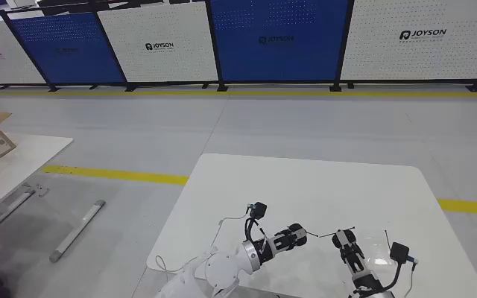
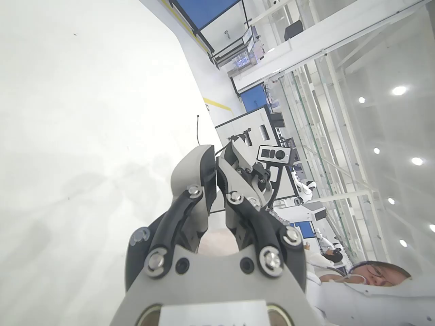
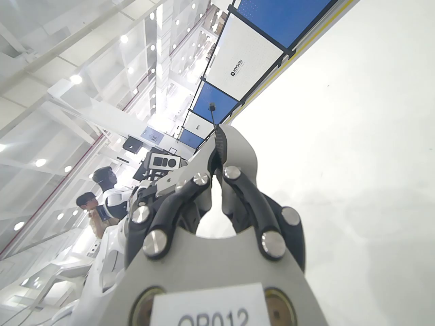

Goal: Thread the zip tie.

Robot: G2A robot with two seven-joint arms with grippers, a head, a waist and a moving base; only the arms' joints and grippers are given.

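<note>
Black zip tie (image 3: 213, 115) clamped in shut right pincer (image 3: 217, 133), head poking past tips, long axis running sideways toward closed left pincer (image 2: 216, 156) just beside.

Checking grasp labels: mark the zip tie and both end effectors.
zip tie (image 3: 211, 105), right wrist view, its head.
left end effector (image 2: 214, 153), left wrist view, between the fingertips.
right end effector (image 3: 219, 132), right wrist view, between the fingertips.

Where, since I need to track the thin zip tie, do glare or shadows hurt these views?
Top view: even light, zip tie a hairline on the bright table. Left wrist view: table washed out, faint shadows, ceiling lamps flare. Right wrist view: lamps flare, but the zip tie's head stands dark against a blue panel.
</note>
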